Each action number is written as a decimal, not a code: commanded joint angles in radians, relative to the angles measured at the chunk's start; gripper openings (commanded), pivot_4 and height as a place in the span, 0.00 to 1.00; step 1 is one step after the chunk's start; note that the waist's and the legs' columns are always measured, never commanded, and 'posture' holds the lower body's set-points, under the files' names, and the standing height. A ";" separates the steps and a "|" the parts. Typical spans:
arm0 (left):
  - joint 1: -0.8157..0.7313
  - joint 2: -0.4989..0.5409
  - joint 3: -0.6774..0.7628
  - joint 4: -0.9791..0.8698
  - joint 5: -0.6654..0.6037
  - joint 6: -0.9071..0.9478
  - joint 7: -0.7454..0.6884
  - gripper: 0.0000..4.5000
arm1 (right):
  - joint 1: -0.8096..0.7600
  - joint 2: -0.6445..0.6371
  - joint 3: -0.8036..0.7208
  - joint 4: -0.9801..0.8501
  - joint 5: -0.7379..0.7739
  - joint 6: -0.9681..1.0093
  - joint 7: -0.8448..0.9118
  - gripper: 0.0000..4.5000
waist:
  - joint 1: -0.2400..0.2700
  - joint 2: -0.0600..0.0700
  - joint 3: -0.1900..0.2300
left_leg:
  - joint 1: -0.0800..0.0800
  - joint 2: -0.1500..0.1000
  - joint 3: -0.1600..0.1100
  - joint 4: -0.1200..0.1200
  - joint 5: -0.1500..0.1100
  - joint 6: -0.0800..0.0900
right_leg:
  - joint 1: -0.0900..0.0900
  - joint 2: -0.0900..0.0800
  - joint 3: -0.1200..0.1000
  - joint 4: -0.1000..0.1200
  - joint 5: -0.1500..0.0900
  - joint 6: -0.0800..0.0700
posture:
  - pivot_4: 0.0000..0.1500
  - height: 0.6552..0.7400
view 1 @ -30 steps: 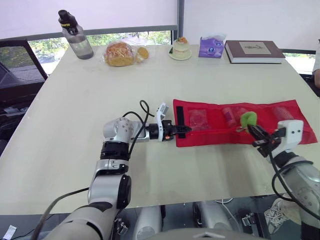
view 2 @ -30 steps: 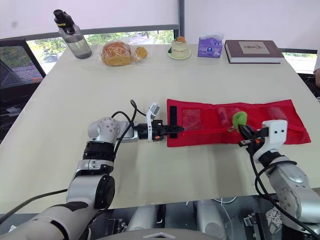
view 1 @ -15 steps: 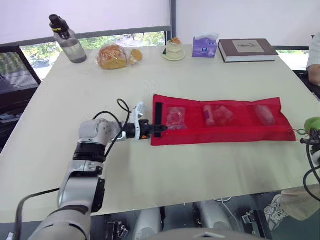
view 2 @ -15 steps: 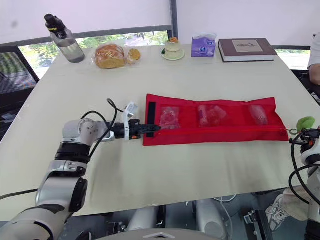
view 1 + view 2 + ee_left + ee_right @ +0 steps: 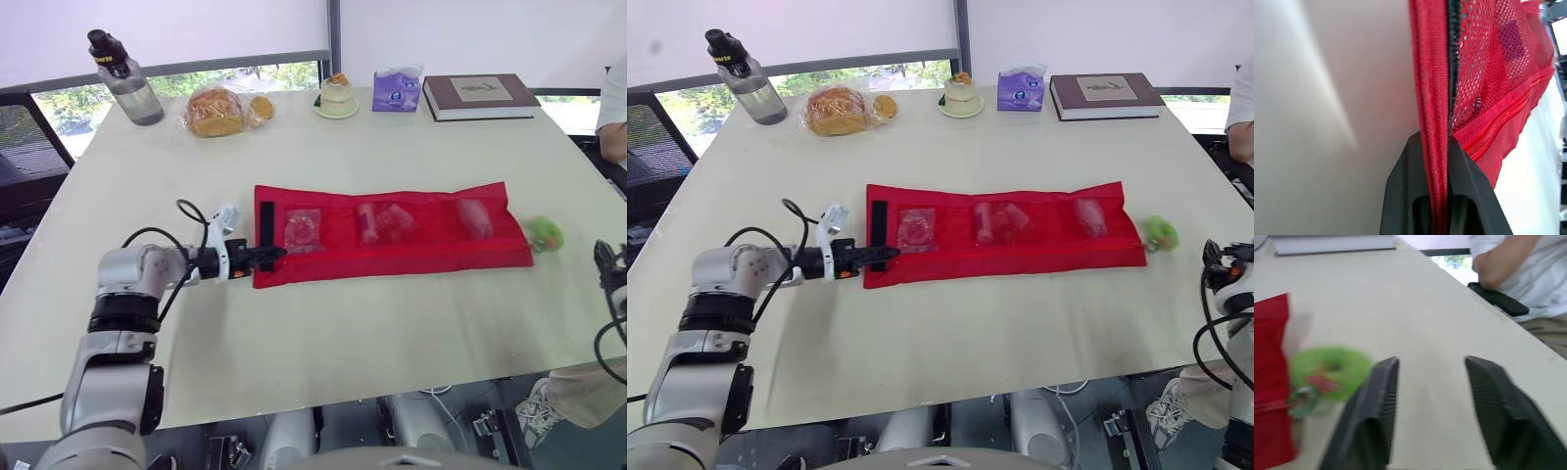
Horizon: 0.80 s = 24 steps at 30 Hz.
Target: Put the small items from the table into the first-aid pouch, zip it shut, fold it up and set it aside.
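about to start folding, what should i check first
1. Items inside the pouch pockets: ok
2. Zipped shut, with the pull at its right end: ok, as far as can be seen
3. Left gripper clamped on the pouch's left edge: ok
4. Right gripper open, apart from the pull: ok
5. Pouch lying flat on the table: ok

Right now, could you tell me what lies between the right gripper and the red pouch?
A green ring-shaped charm on the table, beside the pouch, clearest in the right wrist view.
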 commanded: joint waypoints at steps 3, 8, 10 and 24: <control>0.030 0.050 0.014 0.022 0.060 -0.008 0.034 0.00 | -0.005 0.067 -0.055 -0.147 0.234 0.139 -0.030 0.98 | 0.001 0.000 0.000 | 0.000 0.001 0.000 0.000 0.000 0.000 | 0.000 0.001 -0.001 0.000 0.000 0.000 | 1.00 1.00; 0.021 0.054 -0.013 0.028 0.097 -0.094 0.009 0.00 | 0.023 0.104 0.025 -0.216 0.276 0.207 -0.056 0.98 | 0.005 0.000 0.000 | 0.000 0.001 -0.001 0.000 0.000 0.000 | 0.000 0.000 0.000 0.000 0.000 0.000 | 1.00 1.00; 0.036 0.084 -0.050 -0.023 0.110 -0.147 -0.055 0.15 | 0.043 0.112 0.053 -0.237 0.280 0.218 -0.059 1.00 | 0.007 0.000 0.000 | 0.000 0.001 -0.001 0.000 0.000 0.000 | 0.000 0.000 -0.001 0.000 -0.001 -0.002 | 1.00 1.00; -0.073 0.193 -0.057 -0.248 0.154 -0.479 -0.322 0.99 | 0.054 0.164 0.149 -0.251 0.302 0.220 -0.092 1.00 | 0.028 -0.003 0.002 | -0.007 -0.001 0.001 0.000 0.000 0.000 | -0.003 -0.008 -0.002 -0.004 0.000 -0.006 | 1.00 1.00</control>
